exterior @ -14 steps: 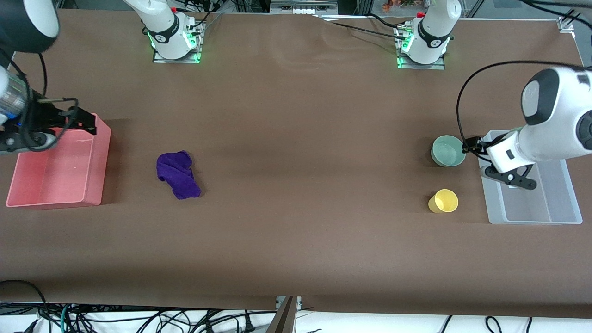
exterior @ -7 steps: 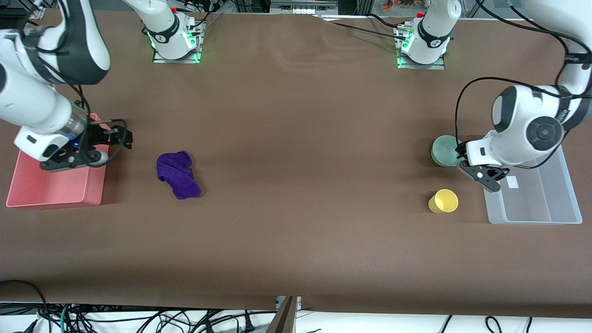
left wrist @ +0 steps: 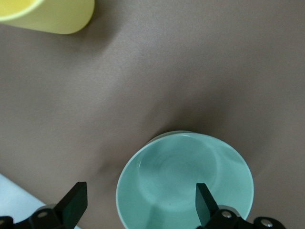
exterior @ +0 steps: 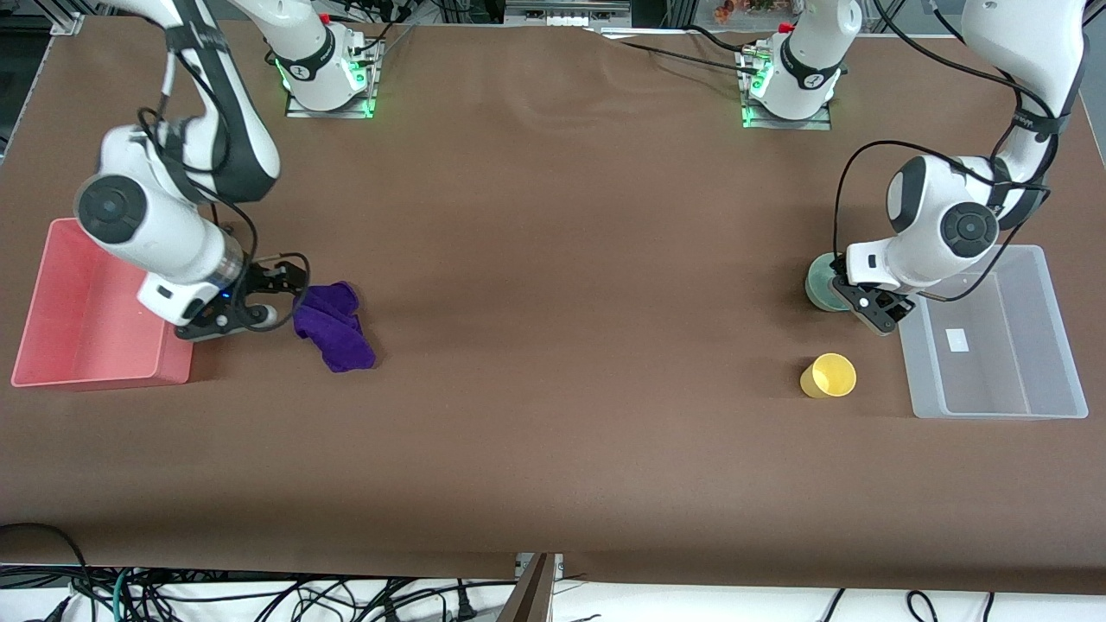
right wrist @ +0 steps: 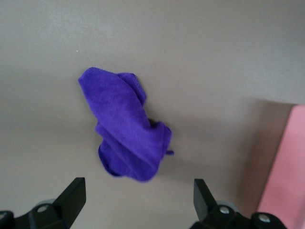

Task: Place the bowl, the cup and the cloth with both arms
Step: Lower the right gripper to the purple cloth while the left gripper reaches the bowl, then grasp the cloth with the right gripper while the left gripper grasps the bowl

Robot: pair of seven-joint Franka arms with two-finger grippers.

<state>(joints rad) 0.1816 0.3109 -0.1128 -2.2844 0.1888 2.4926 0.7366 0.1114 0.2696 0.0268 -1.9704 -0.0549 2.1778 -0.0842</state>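
On the brown tabletop [exterior: 553, 345], the bowl [exterior: 819, 285] sits near the left arm's end, just beside a clear bin [exterior: 994, 406] that lies along that edge. The left gripper [exterior: 851, 294] hangs over the bowl with its jaws spread wide and empty; in the left wrist view one finger [left wrist: 206, 202] stands over the bowl [left wrist: 183, 186] and the other to one side of it, over the tabletop. The cup [exterior: 829, 376] stands upright, nearer the front camera than the bowl and apart from it, also close to the clear bin. Toward the right arm's end, the cloth [exterior: 333, 326] lies crumpled on the tabletop, near a pink bin [exterior: 52, 345] at that edge. The right gripper [exterior: 281, 294] is raised between the pink bin and the cloth, just beside the cloth, jaws open and holding nothing; the right wrist view shows the cloth [right wrist: 126, 129] ahead of the spread fingers [right wrist: 74, 195].
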